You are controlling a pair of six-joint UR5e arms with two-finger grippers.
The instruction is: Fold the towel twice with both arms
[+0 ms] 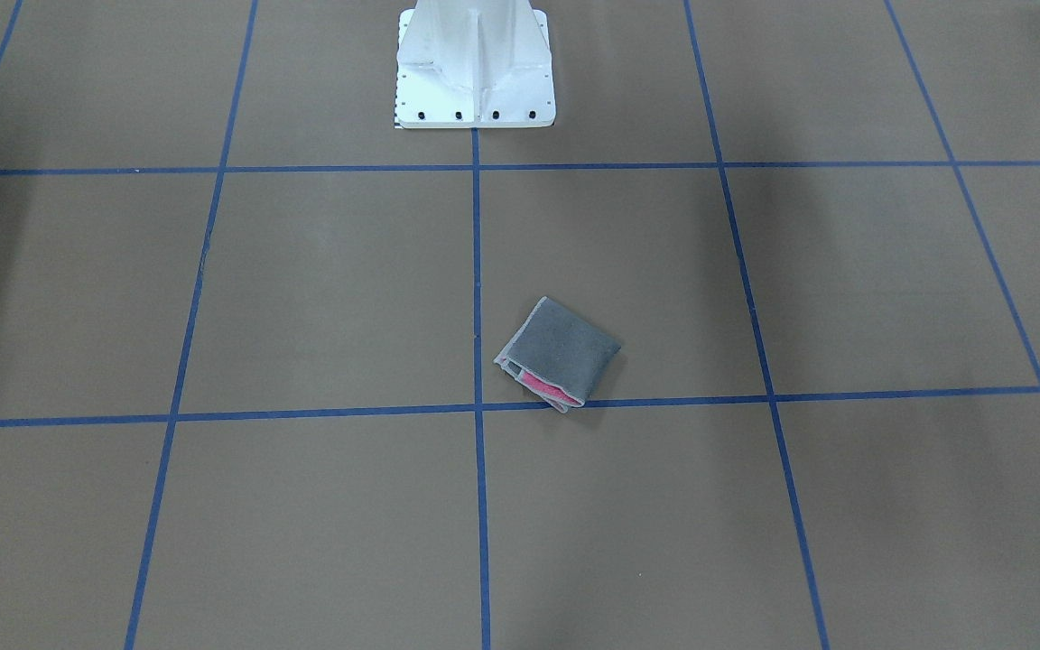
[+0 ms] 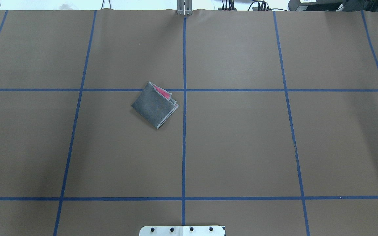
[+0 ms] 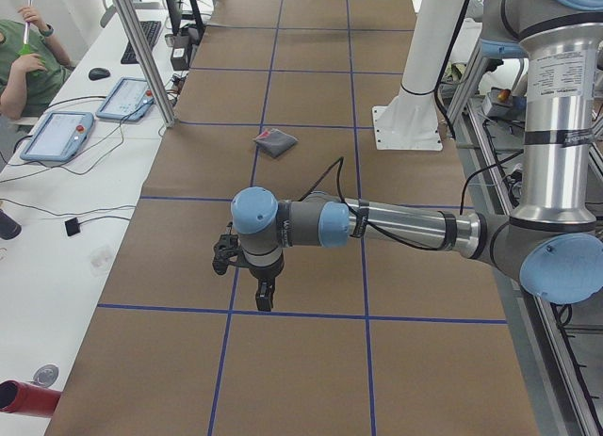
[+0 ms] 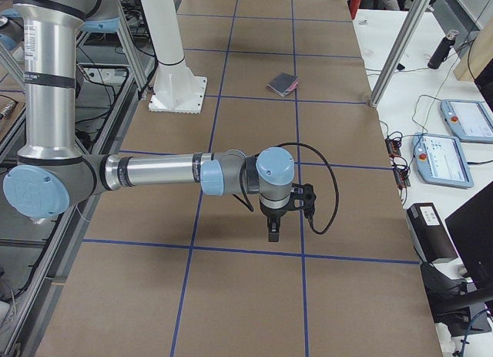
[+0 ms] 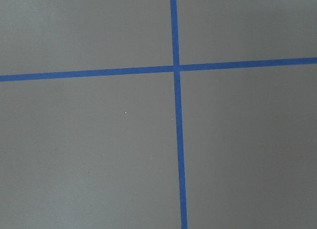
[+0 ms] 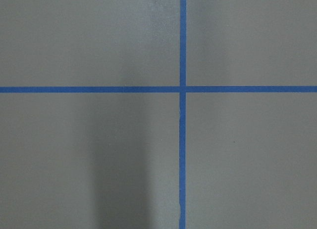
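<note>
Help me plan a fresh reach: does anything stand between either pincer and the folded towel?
Nothing visible does. Only brown table with blue tape lines lies between the towel and the left pincer, and likewise the right pincer. The white pedestal stands aside.

Soft, even light falls from overhead on the brown table cover, leaving only faint, blurred smudges of shadow at nine and one o'clock in the front view. The towel throws a thin dark rim at four o'clock. The white base at twelve glares, nearly washed out. The right wrist view shows a dim band toward seven o'clock.
</note>
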